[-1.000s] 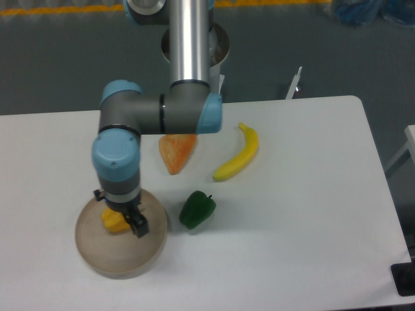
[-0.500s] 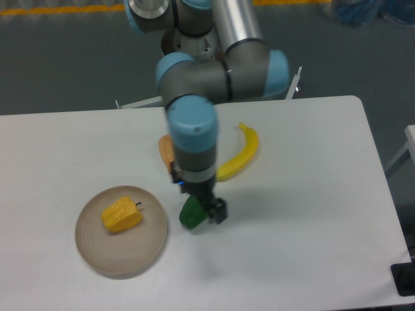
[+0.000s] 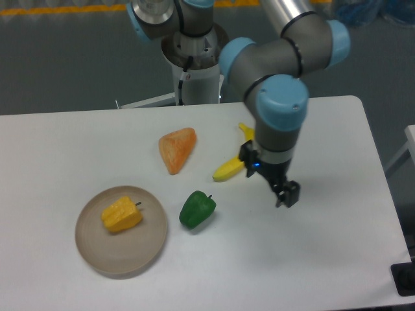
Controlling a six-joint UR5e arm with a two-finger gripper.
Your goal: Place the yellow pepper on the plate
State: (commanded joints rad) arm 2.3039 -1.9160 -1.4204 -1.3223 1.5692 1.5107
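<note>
The yellow pepper (image 3: pixel 121 214) lies on its side on the plate (image 3: pixel 121 251), a round beige dish at the front left of the table. My gripper (image 3: pixel 286 194) hangs far to the right of both, over bare table right of the green pepper, with nothing held in it. From this angle its fingers are spread apart with a gap between them, so it is open.
A green pepper (image 3: pixel 196 208) sits just right of the plate. An orange wedge-shaped toy (image 3: pixel 176 148) lies behind it. A yellow banana (image 3: pixel 232 166) is partly hidden behind my arm's wrist. The arm's base (image 3: pixel 192 55) stands at the table's back edge.
The arm has swung from the plate across the table to the right, past the green pepper. The yellow pepper stays on the plate, left behind by the gripper.
</note>
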